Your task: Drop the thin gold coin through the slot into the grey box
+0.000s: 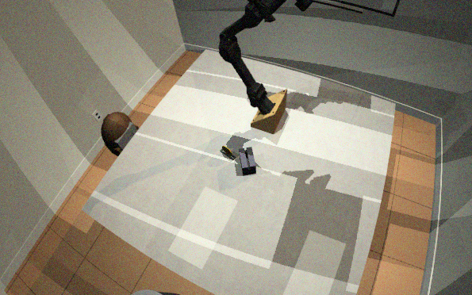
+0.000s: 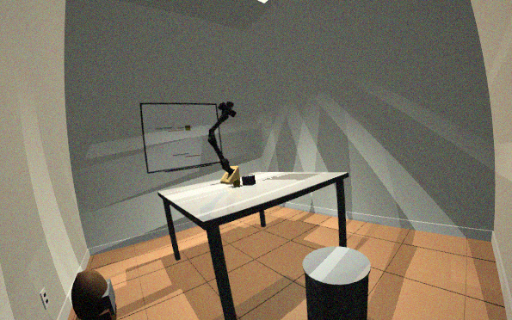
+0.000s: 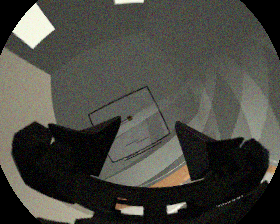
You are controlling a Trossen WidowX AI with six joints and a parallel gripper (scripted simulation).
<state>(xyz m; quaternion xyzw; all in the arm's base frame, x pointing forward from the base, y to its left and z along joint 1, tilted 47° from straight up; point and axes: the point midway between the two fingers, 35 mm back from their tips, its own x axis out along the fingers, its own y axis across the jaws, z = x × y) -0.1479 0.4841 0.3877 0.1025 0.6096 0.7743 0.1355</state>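
Observation:
The gold coin stands on edge, small and partly dark, near the middle of the table in the top view. Its dark holder shows only faintly below it. The closed grey box sits close beside the coin, to its right in the top and exterior views. A dark narrow slot line shows in its lid in the top view. My gripper is open and empty, raised high above the table and away from coin and box. The wrist view shows neither of them.
The arm rises from a yellow wedge base on the white table, behind the coin and box. A framed board hangs on the wall. A round brown object and a drum stand off the table.

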